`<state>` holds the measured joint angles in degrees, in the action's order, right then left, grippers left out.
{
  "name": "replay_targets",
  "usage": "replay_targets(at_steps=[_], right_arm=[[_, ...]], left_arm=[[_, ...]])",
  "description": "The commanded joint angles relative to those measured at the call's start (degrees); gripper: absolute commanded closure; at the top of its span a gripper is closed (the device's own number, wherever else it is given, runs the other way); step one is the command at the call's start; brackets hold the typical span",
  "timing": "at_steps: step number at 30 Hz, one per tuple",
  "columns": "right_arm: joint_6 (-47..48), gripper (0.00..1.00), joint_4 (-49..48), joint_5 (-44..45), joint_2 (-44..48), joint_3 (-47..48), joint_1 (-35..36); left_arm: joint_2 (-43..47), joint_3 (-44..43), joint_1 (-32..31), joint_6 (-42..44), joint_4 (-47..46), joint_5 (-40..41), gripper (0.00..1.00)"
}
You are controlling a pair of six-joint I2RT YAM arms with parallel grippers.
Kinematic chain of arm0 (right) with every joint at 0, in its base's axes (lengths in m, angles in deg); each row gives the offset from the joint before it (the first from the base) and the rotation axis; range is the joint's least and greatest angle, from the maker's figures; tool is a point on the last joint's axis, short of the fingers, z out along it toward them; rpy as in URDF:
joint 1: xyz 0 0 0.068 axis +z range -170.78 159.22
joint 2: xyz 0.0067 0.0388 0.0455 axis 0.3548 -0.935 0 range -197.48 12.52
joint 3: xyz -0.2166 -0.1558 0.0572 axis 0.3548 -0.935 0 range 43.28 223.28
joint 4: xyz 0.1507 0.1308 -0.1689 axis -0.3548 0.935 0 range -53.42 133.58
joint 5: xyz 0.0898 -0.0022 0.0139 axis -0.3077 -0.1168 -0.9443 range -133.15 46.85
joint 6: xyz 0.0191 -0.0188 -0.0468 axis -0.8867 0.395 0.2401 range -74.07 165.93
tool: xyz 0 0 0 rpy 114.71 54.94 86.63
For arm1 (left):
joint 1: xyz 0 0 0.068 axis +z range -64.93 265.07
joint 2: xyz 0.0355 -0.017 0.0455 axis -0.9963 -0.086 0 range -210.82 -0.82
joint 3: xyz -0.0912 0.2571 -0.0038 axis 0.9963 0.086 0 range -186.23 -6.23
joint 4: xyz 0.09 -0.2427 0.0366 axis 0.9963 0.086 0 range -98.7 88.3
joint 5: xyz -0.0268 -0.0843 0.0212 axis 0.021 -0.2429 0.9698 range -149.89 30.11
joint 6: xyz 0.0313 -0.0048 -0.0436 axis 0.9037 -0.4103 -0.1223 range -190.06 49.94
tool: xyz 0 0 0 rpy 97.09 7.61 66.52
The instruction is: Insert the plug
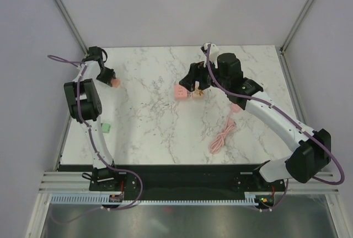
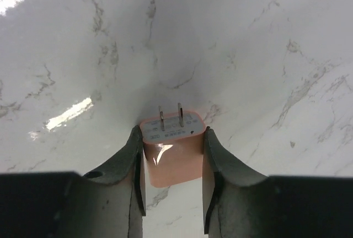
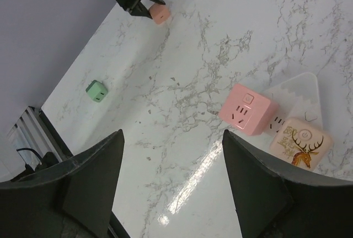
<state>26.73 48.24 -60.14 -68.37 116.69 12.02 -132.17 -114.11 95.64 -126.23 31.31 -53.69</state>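
Pink and two-pronged, the plug is clamped in the left pincer with its prongs pointing out ahead so they can lead into a socket. It is held above the far left of the marble worktop. Its likely target, the pink socket cube, lies well apart near the middle. The right pincer hangs wide and empty above it, probably to steady it, though whether its slots suit these prongs is hard to tell.
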Motion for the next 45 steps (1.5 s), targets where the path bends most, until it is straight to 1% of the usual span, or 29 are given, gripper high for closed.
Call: replay_targets(at_steps=[1, 2, 3, 4, 5, 6, 8, 10, 11, 12, 13, 15, 16, 18, 19, 20, 23, 25, 26, 33, 36, 39, 42, 43, 45], right_arm=[[-4.7, 0.21, -2.8, 3.1, -0.6, -0.5, 0.3], [-5.7, 0.21, -5.0, 4.0, -0.8, -1.9, 0.3], [-7.7, 0.21, -5.7, 4.9, -1.3, -2.1, 0.6], [-8.5, 0.22, -7.4, 5.6, -1.6, -2.4, 0.7], [-9.1, 0.22, -8.5, 6.3, -2.0, -2.6, 1.0], [-10.4, 0.22, -9.6, 7.7, -2.7, -2.6, 1.7], [-11.8, 0.23, -13.3, 8.4, -3.7, -2.5, 2.7], [-14.1, 0.25, -14.6, 10.4, -5.2, -1.9, 3.4], [-14.4, 0.27, -16.9, 10.9, -5.7, -2.1, 4.6], [-14.7, 0.27, -18.1, 11.6, -6.6, -2.1, 5.3], [-15.3, 0.28, -20.0, 12.9, -7.2, -2.2, 6.0], [-16.2, 0.29, -22.4, 13.1, -9.3, -1.9, 7.8], [-16.2, 0.29, -22.7, 13.5, -9.9, -1.6, 8.3], [-17.1, 0.28, -23.3, 15.1, -11.4, -1.0, 10.1], [-17.4, 0.27, -23.3, 16.3, -11.7, -0.5, 10.7], [-18.1, 0.27, -23.2, 19.4, -11.9, -0.4, 11.2], [-19.2, 0.28, -24.5, 22.8, -12.5, -0.1, 13.4], [-19.8, 0.28, -24.6, 24.5, -12.8, 0.1, 14.1], [-20.1, 0.30, -24.1, 26.9, -13.1, 0.2, 14.9], [-21.2, 0.35, -21.1, 33.2, -13.5, 1.1, 16.9], [-21.8, 0.37, -20.8, 33.9, -13.6, 1.2, 16.9], [-21.8, 0.42, -21.2, 34.7, -13.7, 1.7, 16.9], [-21.8, 0.56, -21.9, 35.9, -13.9, 1.7, 17.0], [-21.6, 0.66, -22.5, 35.8, -14.0, 1.7, 17.0], [-20.6, 0.74, -23.8, 35.2, -14.2, 1.7, 17.0]], left_arm=[[7.8, 8.3, -0.9, 2.2, -4.3, -8.1, 0.98], [11.8, 10.6, -1.0, 2.5, -7.8, -12.0, 0.98], [14.2, 12.7, -1.2, 2.2, -9.7, -13.9, 0.98], [16.3, 17.0, -1.4, 2.0, -11.5, -17.1, 0.98], [18.2, 18.8, -1.9, 1.8, -13.1, -19.1, 0.98], [22.1, 20.3, -2.6, 1.5, -15.6, -20.9, 0.98], [25.2, 23.6, -3.4, 0.7, -16.3, -26.1, 0.98], [29.8, 27.7, -5.0, -1.5, -19.0, -29.5, 0.98], [31.2, 29.5, -5.6, -2.5, -20.5, -32.9, 0.98], [34.5, 31.0, -6.7, -4.8, -22.9, -34.2, 0.98], [35.9, 34.0, -7.3, -6.1, -24.4, -36.0, 0.98], [39.8, 38.0, -9.7, -9.3, -27.9, -37.3, 0.98], [40.8, 39.0, -9.9, -10.2, -28.8, -37.3, 0.98], [42.9, 40.4, -13.1, -12.5, -29.7, -37.8, 0.98], [43.7, 41.5, -13.8, -13.1, -30.1, -37.6, 0.98], [45.5, 42.0, -14.6, -13.6, -30.8, -37.1, 0.98], [47.9, 43.4, -18.1, -16.4, -31.8, -36.0, 0.98], [48.8, 44.5, -19.2, -17.9, -33.1, -36.3, 0.98], [49.6, 44.7, -20.2, -18.7, -33.6, -36.1, 0.98], [52.0, 45.2, -22.5, -20.6, -33.9, -34.4, 0.98], [52.8, 46.3, -22.9, -22.7, -34.2, -35.0, 0.98], [53.5, 46.7, -23.5, -23.1, -34.6, -34.9, 0.98], [54.1, 47.0, -23.8, -23.6, -34.6, -34.8, 0.98], [54.3, 46.8, -23.9, -23.6, -34.6, -34.8, 0.98], [54.1, 46.2, -24.2, -23.0, -34.7, -35.6, 0.98]])
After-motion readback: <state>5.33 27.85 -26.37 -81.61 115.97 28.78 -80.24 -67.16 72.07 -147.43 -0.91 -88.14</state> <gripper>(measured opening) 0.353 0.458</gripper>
